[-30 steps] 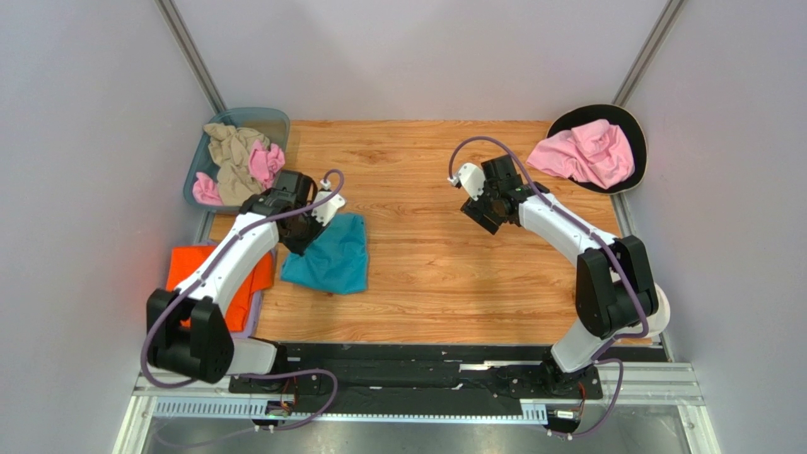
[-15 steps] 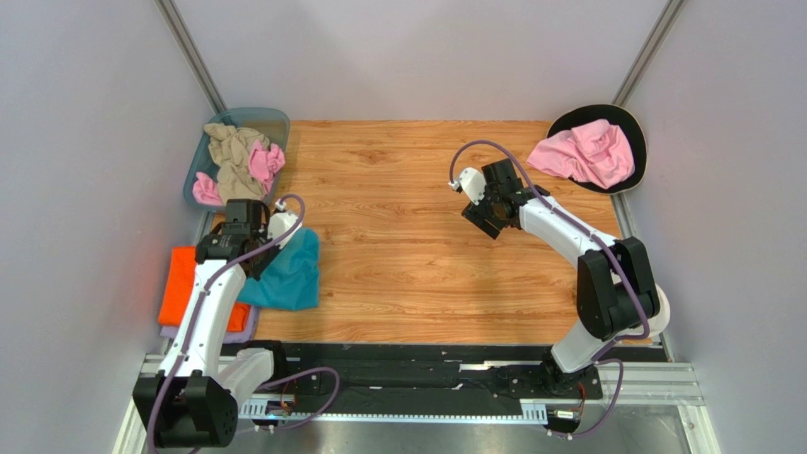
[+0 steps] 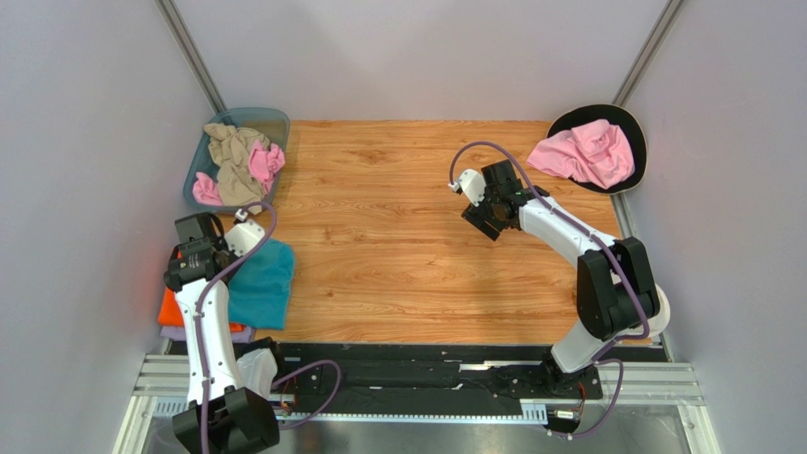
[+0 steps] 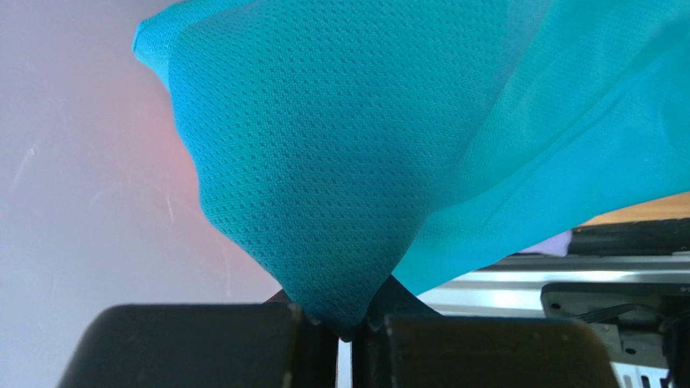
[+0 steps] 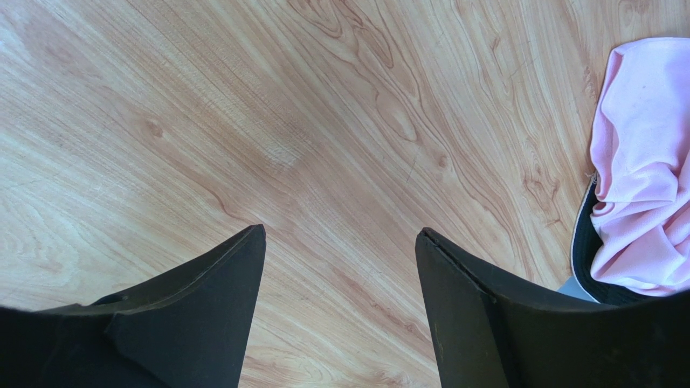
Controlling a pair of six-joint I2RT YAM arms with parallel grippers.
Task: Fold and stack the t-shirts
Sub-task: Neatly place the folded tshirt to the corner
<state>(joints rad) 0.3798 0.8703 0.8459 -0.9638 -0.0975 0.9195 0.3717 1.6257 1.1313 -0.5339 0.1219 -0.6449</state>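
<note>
My left gripper [image 3: 210, 262] is shut on an edge of the folded teal t-shirt [image 3: 258, 282], which hangs over the table's left edge above the orange t-shirt [image 3: 171, 305] and the lavender one [image 3: 204, 333] under it. In the left wrist view the teal cloth [image 4: 324, 162] is pinched between the closed fingers of the left gripper [image 4: 347, 331]. My right gripper [image 3: 485, 222] hovers open over bare wood right of centre, nothing between its fingers [image 5: 212, 299]. A crumpled pink t-shirt [image 3: 584, 153] lies at the far right, its edge also in the right wrist view [image 5: 644, 202].
A teal bin [image 3: 272, 120] at the far left corner holds beige [image 3: 231, 153] and pink [image 3: 266, 163] t-shirts. The pink t-shirt at the far right rests on a black round dish [image 3: 633, 128]. Grey walls enclose the wooden table [image 3: 407, 274].
My left arm has swung left, carrying the teal t-shirt from the table's left part to over the orange and lavender stack. The right gripper shifted slightly and stayed open.
</note>
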